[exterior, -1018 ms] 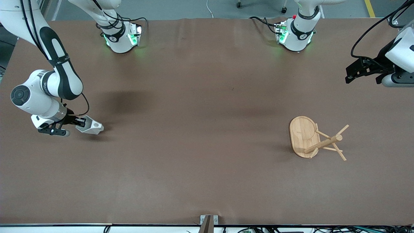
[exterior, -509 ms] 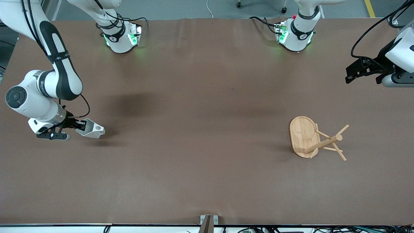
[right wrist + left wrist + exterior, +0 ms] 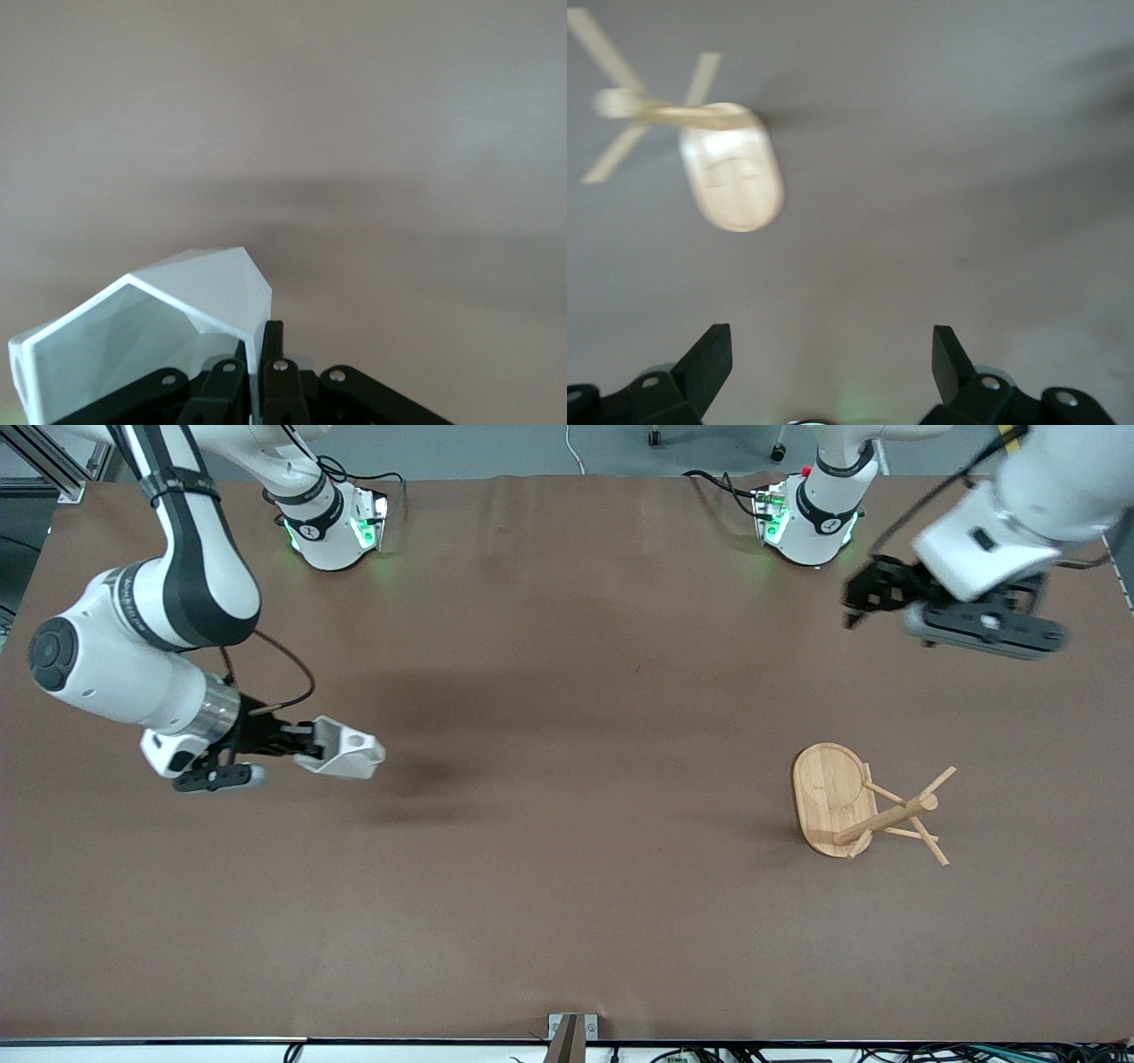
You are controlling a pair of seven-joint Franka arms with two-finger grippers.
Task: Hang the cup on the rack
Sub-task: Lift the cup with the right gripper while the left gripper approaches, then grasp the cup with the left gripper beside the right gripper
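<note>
The white faceted cup [image 3: 341,749] is held sideways in the air by my right gripper [image 3: 297,742], which is shut on its rim, over the table toward the right arm's end. In the right wrist view the cup [image 3: 159,332] sits beside the pinching fingers [image 3: 273,354]. The wooden rack [image 3: 864,804] lies toppled on its side toward the left arm's end, its oval base on edge, post and pegs pointing toward the table's end. My left gripper [image 3: 864,595] is open and empty, in the air over the table between its base and the rack. The left wrist view shows the rack [image 3: 731,173] blurred.
The brown table [image 3: 567,868] carries only the rack. The two arm bases [image 3: 332,527] stand along the edge farthest from the front camera. A small metal bracket [image 3: 571,1027] sits at the nearest table edge.
My right gripper has lifted the cup off the table and carried it toward the middle. My left arm has swung in from the table's end toward the rack.
</note>
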